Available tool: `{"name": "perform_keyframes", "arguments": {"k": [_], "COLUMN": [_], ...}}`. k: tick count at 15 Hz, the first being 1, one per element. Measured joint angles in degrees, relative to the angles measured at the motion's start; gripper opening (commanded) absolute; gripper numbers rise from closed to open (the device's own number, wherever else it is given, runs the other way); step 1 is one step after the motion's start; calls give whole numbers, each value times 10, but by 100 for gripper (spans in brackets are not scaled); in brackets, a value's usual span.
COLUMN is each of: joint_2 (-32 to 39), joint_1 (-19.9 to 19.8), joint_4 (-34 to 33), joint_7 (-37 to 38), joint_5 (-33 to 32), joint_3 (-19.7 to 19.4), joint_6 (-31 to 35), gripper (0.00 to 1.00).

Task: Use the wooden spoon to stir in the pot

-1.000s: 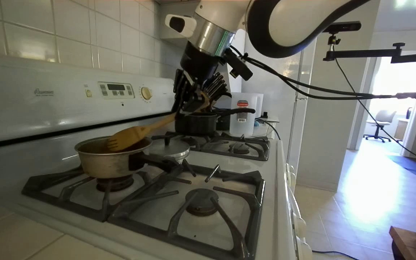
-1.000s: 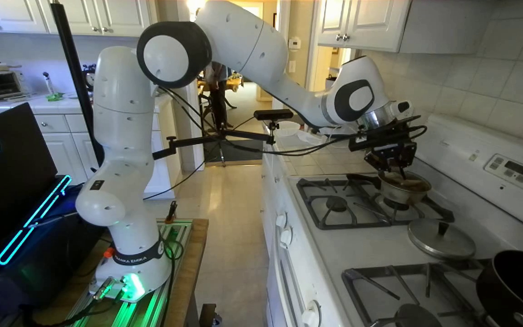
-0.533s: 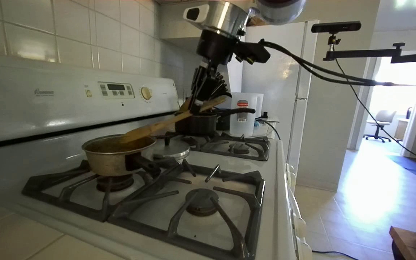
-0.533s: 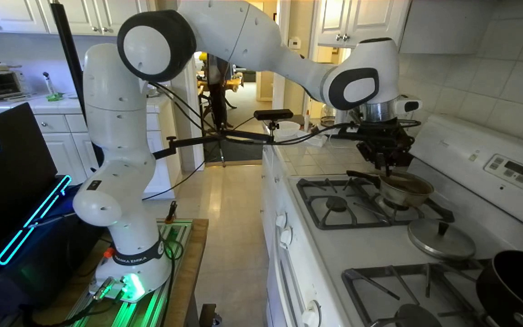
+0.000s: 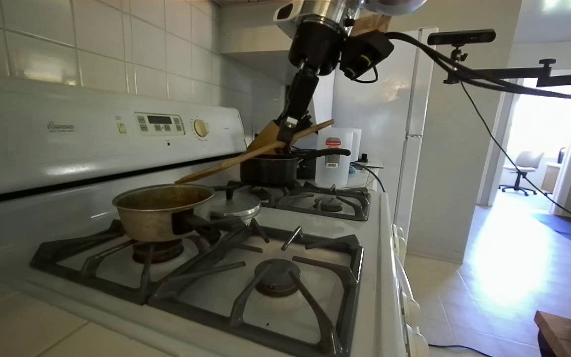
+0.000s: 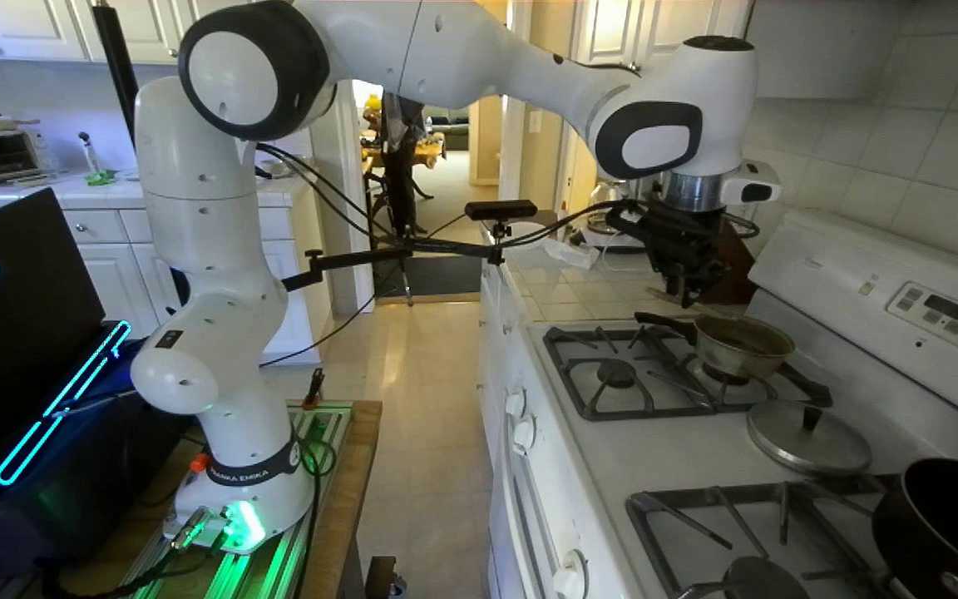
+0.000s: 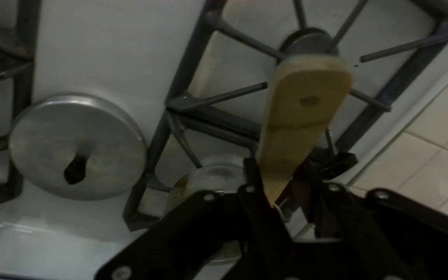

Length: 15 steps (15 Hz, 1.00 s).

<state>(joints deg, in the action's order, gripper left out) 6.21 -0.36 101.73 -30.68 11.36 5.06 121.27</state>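
Observation:
My gripper [image 5: 287, 134] is shut on the handle of the wooden spoon [image 5: 238, 159], about midway along it. The spoon is tilted, its head end low and its handle end high. In an exterior view the head end appears just above the far rim of the golden-brass pot [image 5: 149, 220]; whether it is over or behind the rim I cannot tell. The pot sits on a back burner and also shows in an exterior view [image 6: 737, 353]. In the wrist view the handle end [image 7: 300, 109] points toward the camera between the fingers [image 7: 277, 173], and the pot [image 7: 212, 177] is partly hidden by them.
A metal lid [image 5: 233, 204] with a dark knob lies beside the pot; it also shows in the wrist view [image 7: 78, 149]. A black pot [image 6: 945, 524] stands on another burner. Behind it are a wooden knife block [image 5: 264, 136] and a white pitcher [image 5: 330, 168]. Iron grates [image 5: 285, 297] cover the burners.
The spoon's head was in the pot a second ago; the gripper has risen and moved back, lifting the spoon out. The pot shifted slightly on its burner during the first half second.

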Motion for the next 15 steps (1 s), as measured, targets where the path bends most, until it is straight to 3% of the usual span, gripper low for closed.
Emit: {"name": "perform_keyframes", "arguments": {"k": [7, 11, 15], "joint_2": [-90, -136, -183], "joint_1": [-5, 0, 32], "joint_4": [63, 131, 219], "joint_7": [0, -9, -37], "joint_5": [198, 229, 247], "joint_3": [-34, -47, -41], "joint_6": [-75, -92, -53], "gripper": [7, 7, 7]}}
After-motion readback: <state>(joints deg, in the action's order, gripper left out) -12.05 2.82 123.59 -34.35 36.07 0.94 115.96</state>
